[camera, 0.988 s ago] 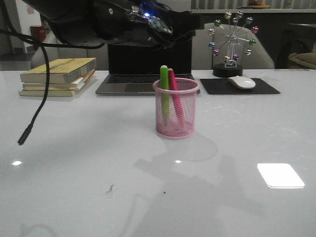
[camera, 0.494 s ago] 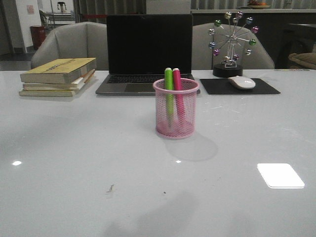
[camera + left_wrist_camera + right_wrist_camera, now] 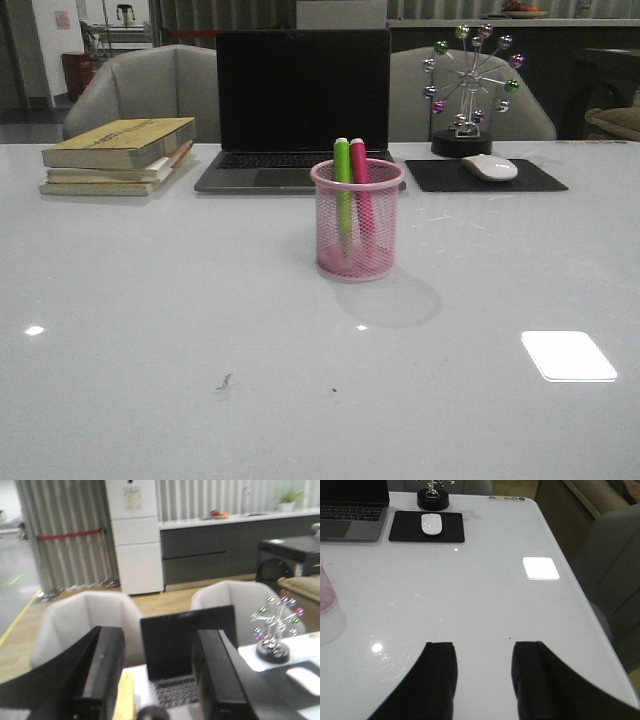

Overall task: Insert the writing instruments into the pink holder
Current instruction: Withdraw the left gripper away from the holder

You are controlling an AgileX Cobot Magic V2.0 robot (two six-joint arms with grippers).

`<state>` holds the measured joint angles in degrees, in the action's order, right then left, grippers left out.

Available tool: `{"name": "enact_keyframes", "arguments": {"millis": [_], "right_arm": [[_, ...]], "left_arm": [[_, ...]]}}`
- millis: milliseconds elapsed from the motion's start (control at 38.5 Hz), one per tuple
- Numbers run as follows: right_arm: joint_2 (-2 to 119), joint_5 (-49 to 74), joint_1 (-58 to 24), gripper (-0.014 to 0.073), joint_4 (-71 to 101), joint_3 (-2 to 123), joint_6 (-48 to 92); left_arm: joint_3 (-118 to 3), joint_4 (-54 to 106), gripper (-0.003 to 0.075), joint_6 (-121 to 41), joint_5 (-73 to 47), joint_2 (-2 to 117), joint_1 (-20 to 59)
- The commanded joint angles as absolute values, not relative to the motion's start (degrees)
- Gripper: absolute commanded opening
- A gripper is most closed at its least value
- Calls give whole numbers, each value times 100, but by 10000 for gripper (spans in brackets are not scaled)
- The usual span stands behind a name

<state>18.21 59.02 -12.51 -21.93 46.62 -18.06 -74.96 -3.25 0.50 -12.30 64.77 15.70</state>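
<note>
White and shiny, the table [image 3: 150, 330] held everything, with grey chairs [image 3: 150, 85] behind its far edge. The left gripper [image 3: 160, 680] was up in the air with its two black fingers [image 3: 107, 672] spread apart and nothing between them. It faced the laptop [image 3: 187, 652] and the chairs. The right gripper [image 3: 482, 680] was spread apart too, holding nothing, over a bare part of the table near the right edge. Neither gripper showed in the front view.

The pink holder [image 3: 357, 220] stood upright near the middle of the table, in front of the laptop. The green marker [image 3: 342, 165] and the pink marker [image 3: 359, 168] stood inside it, side by side, long way up and down, tops poking above the rim. Their lower ends were hard to see through the mesh. In the right wrist view only a blurry edge of the holder showed, cut off.

Books [image 3: 120, 155] lay at the far left corner. A mouse [image 3: 489, 167] sat on a black pad [image 3: 440, 176] at the far right, by a wheel toy [image 3: 470, 85].
</note>
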Motion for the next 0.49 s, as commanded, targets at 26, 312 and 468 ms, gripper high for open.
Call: {"name": "enact_keyframes", "arguments": {"millis": [26,312,468], "right_arm": [[1882,5436,-1219,393,-2427,4779,-1806],[1882,5439,-1219,393,-2427,4779,-1783],[1882,5439,-1219,393,-2427,4779,-1778]], "left_arm": [[-6984,-351,372,64,-1145,5720,1328],[-4980,-120,372,64,-1466,3647,989],[-4341,-231,372,64,-2308,2534,989]]}}
